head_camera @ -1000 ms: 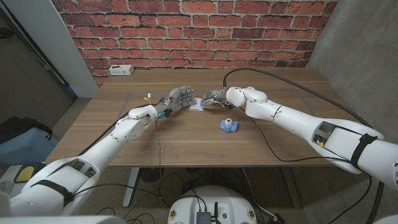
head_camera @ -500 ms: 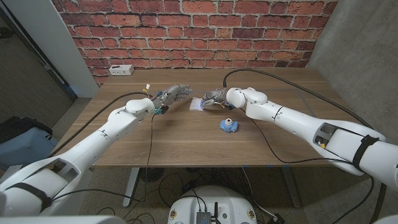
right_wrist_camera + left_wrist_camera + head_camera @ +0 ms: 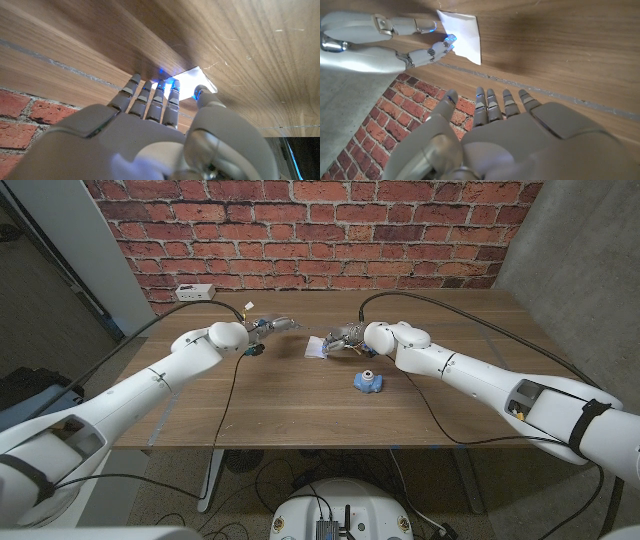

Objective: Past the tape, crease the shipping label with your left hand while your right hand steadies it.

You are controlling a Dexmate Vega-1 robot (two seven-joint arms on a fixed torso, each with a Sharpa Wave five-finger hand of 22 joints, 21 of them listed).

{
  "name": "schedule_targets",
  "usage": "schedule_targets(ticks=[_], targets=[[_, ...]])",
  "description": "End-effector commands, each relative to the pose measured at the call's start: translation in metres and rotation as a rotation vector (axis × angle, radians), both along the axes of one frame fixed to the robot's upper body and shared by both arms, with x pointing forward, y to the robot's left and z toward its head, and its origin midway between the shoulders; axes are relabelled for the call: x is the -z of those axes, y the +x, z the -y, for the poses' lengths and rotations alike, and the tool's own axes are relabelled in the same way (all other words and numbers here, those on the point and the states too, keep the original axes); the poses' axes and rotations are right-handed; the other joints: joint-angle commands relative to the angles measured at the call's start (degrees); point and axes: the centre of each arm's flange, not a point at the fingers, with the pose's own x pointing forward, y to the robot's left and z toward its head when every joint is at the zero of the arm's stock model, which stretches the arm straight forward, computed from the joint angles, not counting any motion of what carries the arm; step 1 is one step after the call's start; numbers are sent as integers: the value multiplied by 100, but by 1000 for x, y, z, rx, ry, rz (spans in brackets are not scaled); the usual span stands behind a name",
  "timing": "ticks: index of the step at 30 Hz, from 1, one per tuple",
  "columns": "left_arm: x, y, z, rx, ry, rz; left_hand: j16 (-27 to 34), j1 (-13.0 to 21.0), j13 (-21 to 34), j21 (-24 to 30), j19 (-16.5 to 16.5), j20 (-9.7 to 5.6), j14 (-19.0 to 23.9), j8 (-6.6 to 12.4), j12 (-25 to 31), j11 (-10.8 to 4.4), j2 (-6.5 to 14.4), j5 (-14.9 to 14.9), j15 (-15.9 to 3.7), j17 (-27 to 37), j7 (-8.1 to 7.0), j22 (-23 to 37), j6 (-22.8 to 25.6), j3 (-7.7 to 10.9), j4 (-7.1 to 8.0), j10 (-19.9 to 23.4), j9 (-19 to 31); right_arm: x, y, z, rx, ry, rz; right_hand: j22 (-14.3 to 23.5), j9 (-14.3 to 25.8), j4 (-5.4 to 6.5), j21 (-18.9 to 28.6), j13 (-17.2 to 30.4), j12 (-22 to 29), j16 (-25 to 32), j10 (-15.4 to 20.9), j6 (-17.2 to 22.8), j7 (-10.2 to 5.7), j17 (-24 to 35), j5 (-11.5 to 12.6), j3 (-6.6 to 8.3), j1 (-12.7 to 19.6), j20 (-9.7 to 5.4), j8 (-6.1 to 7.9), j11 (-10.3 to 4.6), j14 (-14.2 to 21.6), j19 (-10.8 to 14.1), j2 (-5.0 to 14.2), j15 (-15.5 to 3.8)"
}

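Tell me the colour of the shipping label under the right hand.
White. The shipping label shows best in the left wrist view, with the right hand on it.

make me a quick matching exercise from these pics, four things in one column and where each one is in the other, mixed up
Things
1. shipping label
2. left hand
3. blue object
4. white box

Places
A. at the table's far left corner, by the brick wall
B. under the right hand's fingertips
C. on the table nearer the robot than the label
D. off the label, fingers spread, to the label's left

Pairs: 1-B, 2-D, 3-C, 4-A
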Motion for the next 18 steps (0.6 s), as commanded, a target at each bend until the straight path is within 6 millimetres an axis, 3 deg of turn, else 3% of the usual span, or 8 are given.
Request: schedule_targets(ticks=[1,3,6,14,18], targets=[[-28,-5,8,-105,302,80,14,154,30,53,-94,-5,-140,-6,-16,-101,41,71,-37,3,-144,22,-109,123,-36,-49,33,0,-2,0,-2,0,5,8,27,-6,9,9,4,-22,-33,6,20,4,-3,15,-29,7,-8,23,-3,8,24,-383],[-30,-5,8,-105,321,81,11,229,29,44,-161,-13,-214,5,-24,-139,71,98,-59,2,-167,19,-126,170,-61,-79,33,0,-2,0,-2,1,5,7,27,-7,9,9,5,-23,-33,5,20,4,-3,15,-28,10,-8,29,-3,8,24,-382],[-38,-5,13,-119,392,96,34,458,28,68,-213,20,-283,38,-11,-200,146,183,-138,-1,-320,16,-128,321,-120,-71,34,0,-2,0,-2,3,4,7,26,-10,10,9,4,-23,-34,3,24,3,-3,15,-26,12,-9,33,0,10,24,-384],[-49,-8,27,-187,555,137,141,984,26,104,-293,5,-70,173,57,-309,131,335,-374,-3,-409,23,217,588,-204,96,40,1,-2,1,0,4,2,7,26,-13,9,8,-1,-23,-49,-8,10,2,-2,15,-24,5,-12,19,1,10,26,-387],[-53,-9,34,-211,631,143,214,1335,27,185,-290,193,198,197,92,-429,145,359,-461,25,-536,84,352,698,-225,201,46,2,-2,1,-1,3,2,7,26,-17,10,8,-4,-23,-56,-18,7,0,-1,15,-20,8,-15,4,5,11,26,-386]])
